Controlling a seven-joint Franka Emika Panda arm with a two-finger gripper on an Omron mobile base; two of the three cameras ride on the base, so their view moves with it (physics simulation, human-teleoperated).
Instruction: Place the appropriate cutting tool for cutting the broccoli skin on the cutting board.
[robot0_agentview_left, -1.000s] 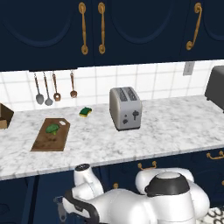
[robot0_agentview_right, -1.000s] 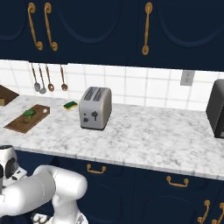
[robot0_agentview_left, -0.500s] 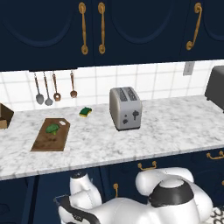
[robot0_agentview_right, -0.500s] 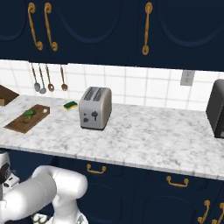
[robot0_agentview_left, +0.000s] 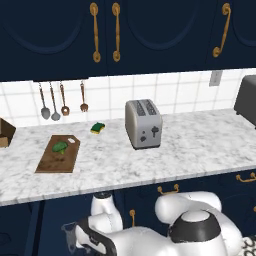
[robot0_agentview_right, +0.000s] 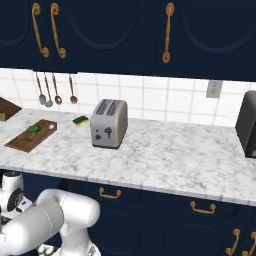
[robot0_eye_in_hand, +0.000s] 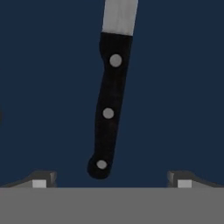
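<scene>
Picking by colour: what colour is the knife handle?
Black with three silver rivets, clearest in the hand view.

Over the last second the arm stayed at about the same height below the counter (robot0_agentview_left: 150, 165) edge. In the left base view the gripper (robot0_agentview_left: 75, 239) ended near the bottom left. In the right base view the arm's elbow stayed in about the same place.
</scene>
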